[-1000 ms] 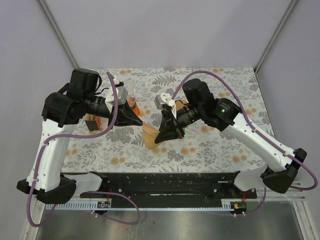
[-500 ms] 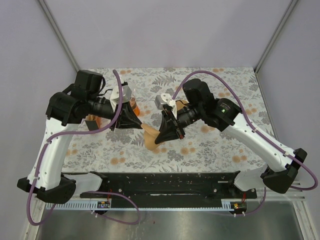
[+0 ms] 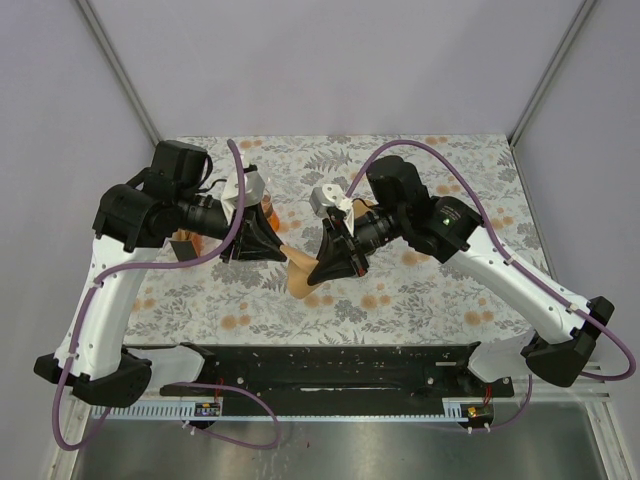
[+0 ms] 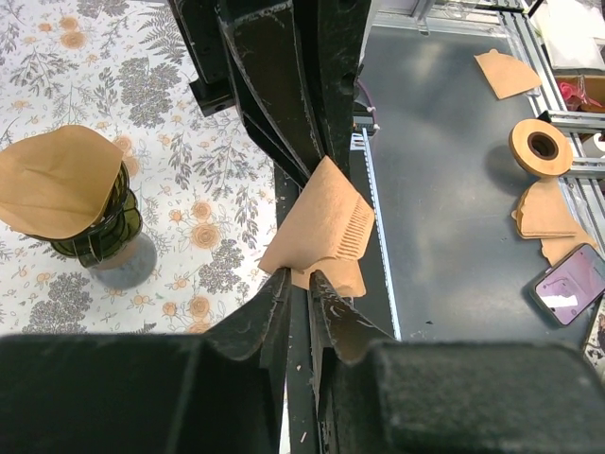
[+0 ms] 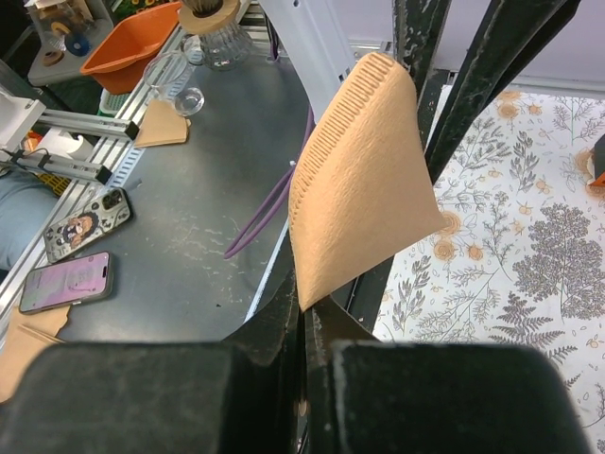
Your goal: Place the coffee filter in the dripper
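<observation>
Nearest, at the bottom of the top view, the two arm bases sit on the black rail [image 3: 320, 365]. Mid-frame above it both arms meet over the floral table [image 3: 420, 290]. The coffee filter [image 5: 359, 189] hangs in the air between them, off the table and not at the dripper yet. Right gripper [image 5: 304, 310] is closed tight on the filter's bottom edge, paper standing up from it with the crimped seam on top. Left gripper [image 4: 301, 286] has its jaws a slit apart, with the filter's low corner at the tips; it doesn't look pinched there. Further off, at left of the left wrist view, the dripper [image 4: 93, 232] stands upright with another filter [image 4: 52, 180] lying over its mouth; can't tell if that one is seated. Flask [image 3: 265, 202] with orange liquid is beyond, under the left arm. Judgement on handling: thin paper, near weightless, floppy, creases and tears easily, stiffest along the crimped seam. Best to pinch by the seam or rim edge, lightly. The dripper looks light and could tip if nudged.
</observation>
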{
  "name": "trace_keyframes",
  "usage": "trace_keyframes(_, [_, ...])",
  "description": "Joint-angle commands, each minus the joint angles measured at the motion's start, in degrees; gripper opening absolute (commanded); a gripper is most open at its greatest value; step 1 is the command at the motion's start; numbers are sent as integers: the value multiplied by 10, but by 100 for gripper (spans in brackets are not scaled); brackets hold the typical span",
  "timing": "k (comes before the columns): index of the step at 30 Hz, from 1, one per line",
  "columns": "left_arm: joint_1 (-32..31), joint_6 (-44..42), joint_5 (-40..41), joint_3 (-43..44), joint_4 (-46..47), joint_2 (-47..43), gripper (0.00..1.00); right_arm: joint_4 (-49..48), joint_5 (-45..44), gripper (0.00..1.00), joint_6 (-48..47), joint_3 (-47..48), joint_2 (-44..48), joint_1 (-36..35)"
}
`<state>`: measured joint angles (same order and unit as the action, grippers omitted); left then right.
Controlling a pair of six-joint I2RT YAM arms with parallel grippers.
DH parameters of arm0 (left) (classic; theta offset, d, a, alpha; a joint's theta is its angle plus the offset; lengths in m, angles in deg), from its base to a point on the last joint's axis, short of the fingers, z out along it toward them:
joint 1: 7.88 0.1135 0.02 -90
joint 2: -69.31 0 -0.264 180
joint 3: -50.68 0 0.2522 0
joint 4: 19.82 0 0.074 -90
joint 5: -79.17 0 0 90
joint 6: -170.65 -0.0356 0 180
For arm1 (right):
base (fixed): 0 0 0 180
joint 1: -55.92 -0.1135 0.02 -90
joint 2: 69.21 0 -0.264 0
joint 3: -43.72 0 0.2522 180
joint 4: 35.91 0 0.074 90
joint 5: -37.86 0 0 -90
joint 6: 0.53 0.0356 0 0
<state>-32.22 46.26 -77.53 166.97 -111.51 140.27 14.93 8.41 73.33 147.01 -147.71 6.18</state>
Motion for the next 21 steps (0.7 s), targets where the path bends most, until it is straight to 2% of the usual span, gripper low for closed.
trace_keyframes(1, [-4,-6,-26,9,-25,-9,19,-34,-13,0,13,-2,15,4])
trace_keyframes(7, [-4,-12,14,10,-24,-11,33,-53,-15,0,21,-13,27,7])
trace_keyframes(14, [-4,5,77,31,-5,-12,38,-63,-11,0,28,-24,34,9])
trace_keyframes(21, [-4,27,44,25,14,-10,34,-77,-23,0,37,-32,36,9])
